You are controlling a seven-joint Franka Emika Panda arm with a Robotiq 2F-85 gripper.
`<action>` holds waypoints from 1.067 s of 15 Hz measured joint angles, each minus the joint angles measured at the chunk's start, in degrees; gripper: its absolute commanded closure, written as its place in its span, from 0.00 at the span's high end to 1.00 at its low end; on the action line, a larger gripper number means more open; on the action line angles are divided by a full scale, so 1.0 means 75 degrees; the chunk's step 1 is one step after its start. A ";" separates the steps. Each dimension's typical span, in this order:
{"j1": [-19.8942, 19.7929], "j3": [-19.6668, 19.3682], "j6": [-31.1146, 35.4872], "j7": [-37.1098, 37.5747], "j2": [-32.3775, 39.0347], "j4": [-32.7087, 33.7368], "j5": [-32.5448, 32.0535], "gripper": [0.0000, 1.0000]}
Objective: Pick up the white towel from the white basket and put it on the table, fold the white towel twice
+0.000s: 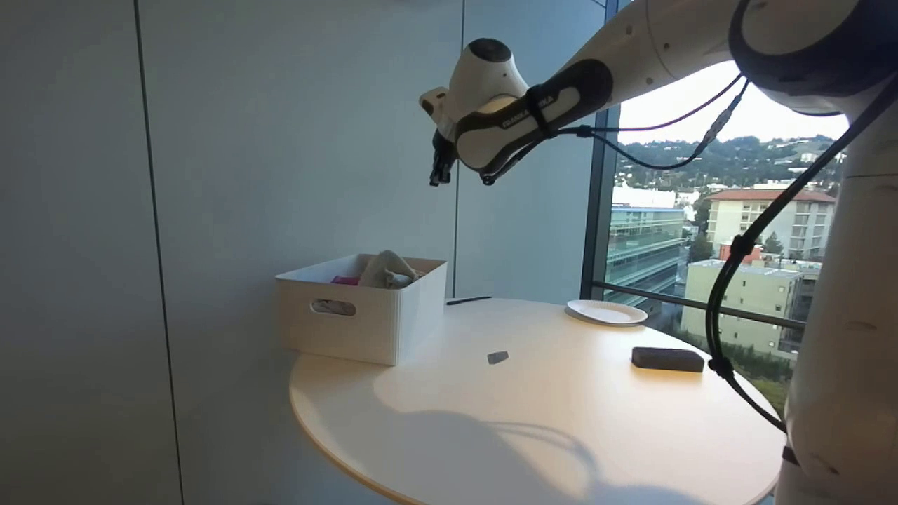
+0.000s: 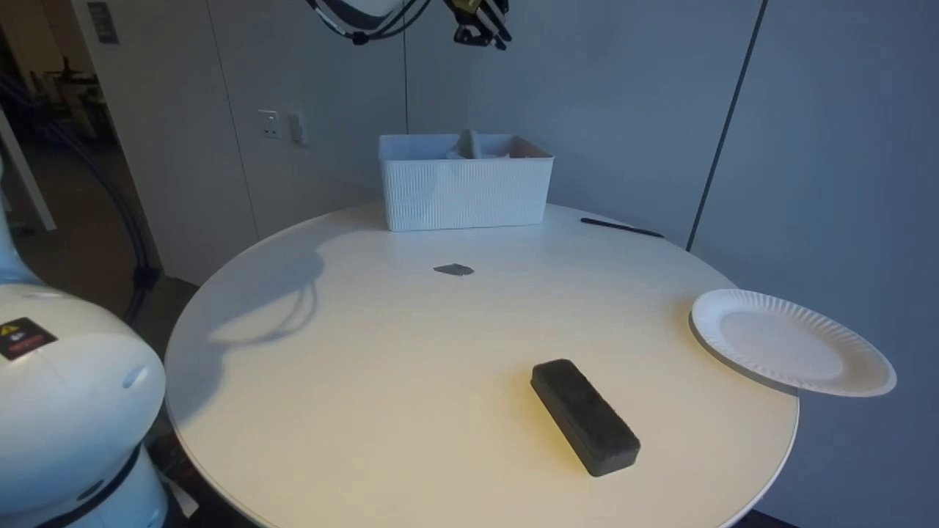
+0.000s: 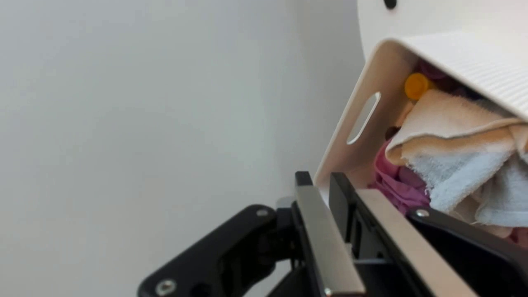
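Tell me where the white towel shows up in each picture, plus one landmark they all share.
In an exterior view: white towel, just left of centre.
In an exterior view: white towel, upper middle.
Wrist view: white towel, at the right edge.
Shared landmark: the white basket it lies in.

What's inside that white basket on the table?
The white towel, some pink fabric and a round yellow-orange thing show. Whatever lies beneath the towel is covered.
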 measured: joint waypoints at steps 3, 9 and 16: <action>-0.0030 0.0060 -0.1456 -0.0224 -0.0776 -0.0705 0.0252 0.71; 0.0194 0.0418 -0.2821 -0.0846 -0.0229 -0.1237 0.1803 1.00; 0.0476 0.1061 -0.1130 -0.1024 0.0923 -0.0930 0.1581 1.00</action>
